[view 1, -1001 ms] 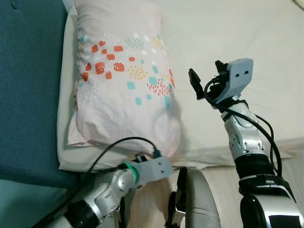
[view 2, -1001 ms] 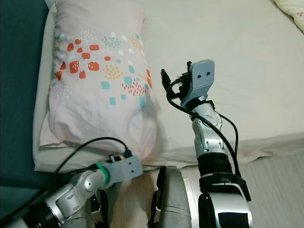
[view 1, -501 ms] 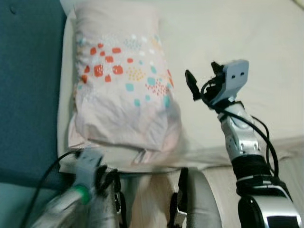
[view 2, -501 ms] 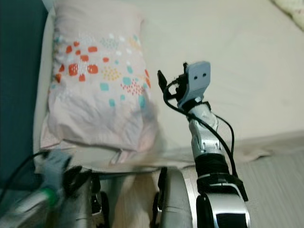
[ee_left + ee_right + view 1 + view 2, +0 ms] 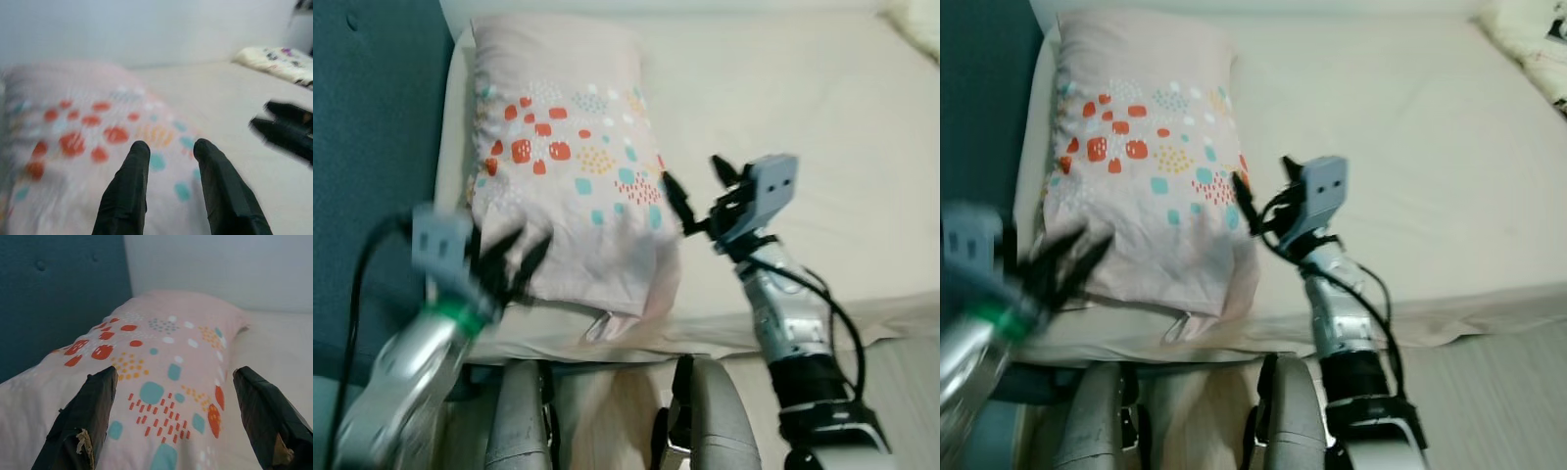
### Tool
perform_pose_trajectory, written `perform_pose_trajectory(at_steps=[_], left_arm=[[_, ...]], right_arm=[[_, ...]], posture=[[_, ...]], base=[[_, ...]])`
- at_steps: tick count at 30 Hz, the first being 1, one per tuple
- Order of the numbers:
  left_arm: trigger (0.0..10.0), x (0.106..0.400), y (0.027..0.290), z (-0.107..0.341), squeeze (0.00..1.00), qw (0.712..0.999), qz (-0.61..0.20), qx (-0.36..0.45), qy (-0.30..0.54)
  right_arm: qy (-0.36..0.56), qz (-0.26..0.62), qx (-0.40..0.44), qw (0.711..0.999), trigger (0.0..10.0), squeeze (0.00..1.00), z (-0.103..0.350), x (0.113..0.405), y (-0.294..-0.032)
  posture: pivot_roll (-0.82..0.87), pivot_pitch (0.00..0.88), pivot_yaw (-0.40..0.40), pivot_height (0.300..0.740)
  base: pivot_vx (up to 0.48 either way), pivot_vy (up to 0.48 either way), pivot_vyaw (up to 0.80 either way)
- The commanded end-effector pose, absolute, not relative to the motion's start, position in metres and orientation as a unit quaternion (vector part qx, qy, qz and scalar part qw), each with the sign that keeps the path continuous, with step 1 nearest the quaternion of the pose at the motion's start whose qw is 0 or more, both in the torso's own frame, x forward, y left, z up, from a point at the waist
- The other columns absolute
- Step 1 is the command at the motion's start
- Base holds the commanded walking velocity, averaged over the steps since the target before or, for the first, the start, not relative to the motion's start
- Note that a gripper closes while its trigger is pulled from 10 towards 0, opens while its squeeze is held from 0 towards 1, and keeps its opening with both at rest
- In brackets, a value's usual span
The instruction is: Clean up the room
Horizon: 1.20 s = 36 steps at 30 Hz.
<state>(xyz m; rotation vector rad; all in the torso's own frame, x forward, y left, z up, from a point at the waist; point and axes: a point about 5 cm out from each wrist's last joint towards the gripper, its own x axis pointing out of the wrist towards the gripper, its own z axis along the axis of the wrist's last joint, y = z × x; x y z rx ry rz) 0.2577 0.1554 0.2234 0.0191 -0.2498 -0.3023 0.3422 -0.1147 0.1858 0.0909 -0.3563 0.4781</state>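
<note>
A pale pink pillow (image 5: 568,166) with orange, teal and yellow spots lies lengthwise on the bed (image 5: 822,117), against its left edge. My left gripper (image 5: 516,262) is blurred and hovers open over the pillow's near left corner; in the left wrist view its fingers (image 5: 132,186) point along the pillow top (image 5: 88,142). My right gripper (image 5: 697,186) stands open wide at the pillow's right edge, just above the sheet. Its wrist view looks across the pillow (image 5: 161,377) between two widely spread fingers (image 5: 88,421).
A teal padded headboard (image 5: 372,147) runs along the left of the bed. A second patterned cushion (image 5: 1528,39) lies at the far right corner. The sheet (image 5: 1489,308) hangs over the near bed edge above a wooden floor (image 5: 1508,392). My grey legs (image 5: 705,421) stand against the bed.
My left arm has swung up from below the bed edge to the pillow's near left corner. The right gripper has shifted left to the pillow's right edge. The view has tilted a little.
</note>
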Motion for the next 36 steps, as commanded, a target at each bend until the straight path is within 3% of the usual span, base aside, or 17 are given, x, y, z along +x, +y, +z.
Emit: perform_pose_trajectory(at_steps=[1, 14, 36], left_arm=[[10.0, 0.263, 0.154, 0.210, 0.00, 0.987, -0.125, 0.011, -0.096], [10.0, 0.285, 0.151, 0.193, 0.00, 0.996, -0.045, 0.025, -0.068], [10.0, 0.300, 0.142, 0.175, 0.00, 0.996, -0.030, 0.050, -0.067]], right_arm=[[-0.152, 0.211, 0.062, 0.964, 10.0, 0.00, 0.173, 0.342, -0.120], [-0.129, 0.178, 0.076, 0.973, 10.0, 0.00, 0.157, 0.338, -0.121], [-0.125, 0.174, 0.066, 0.975, 10.0, 0.00, 0.154, 0.346, -0.122]], posture=[[0.09, 0.086, -0.031, 0.603], [0.09, 0.000, -0.012, 0.651], [0.10, 0.000, -0.035, 0.740]], base=[[0.000, 0.000, 0.00], [0.000, 0.000, 0.00], [0.000, 0.000, 0.00]])
